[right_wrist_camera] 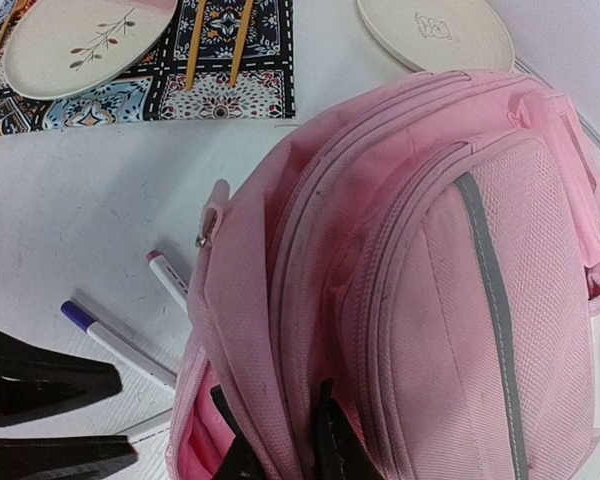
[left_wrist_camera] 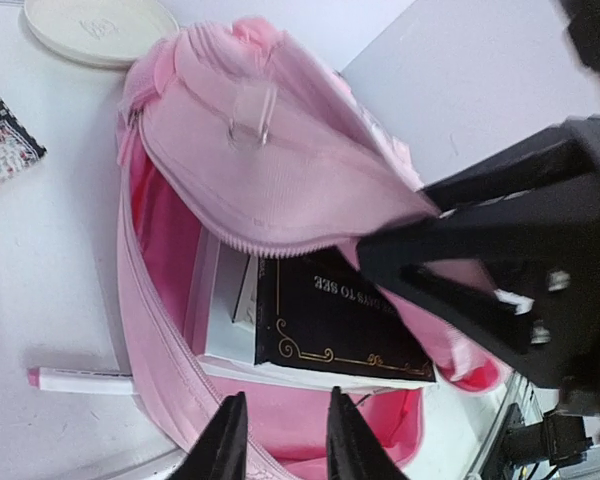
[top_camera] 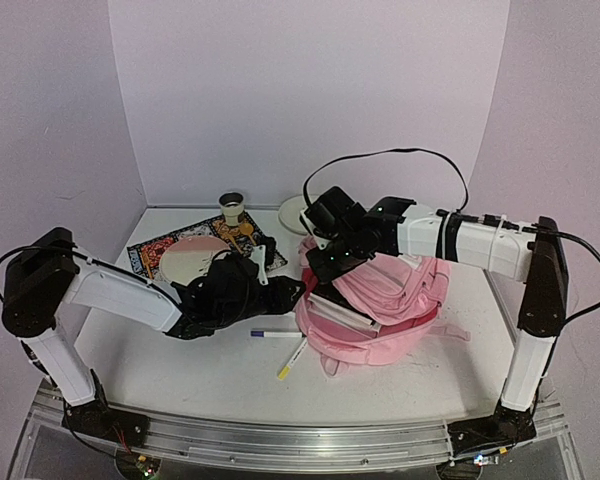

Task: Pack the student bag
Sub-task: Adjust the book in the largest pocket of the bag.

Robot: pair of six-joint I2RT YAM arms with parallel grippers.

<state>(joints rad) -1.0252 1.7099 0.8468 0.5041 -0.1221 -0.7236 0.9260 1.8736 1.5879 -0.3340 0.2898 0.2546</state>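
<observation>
L gripper (left_wrist_camera: 283,445) narrow at student bag (right_wrist_camera: 430,280) rim, grip unclear; R gripper (right_wrist_camera: 280,440) pinches flap (left_wrist_camera: 280,170) open. If fabric slips, flap shuts over black book (left_wrist_camera: 330,320), blocking pens (right_wrist_camera: 120,345).

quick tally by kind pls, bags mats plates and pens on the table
backpack: 1
placemat: 1
plates: 2, the plate on the placemat and the plate on bare table
pens: 3, the purple-capped pen, the pink-capped pen and the yellow-capped pen
total: 7
</observation>
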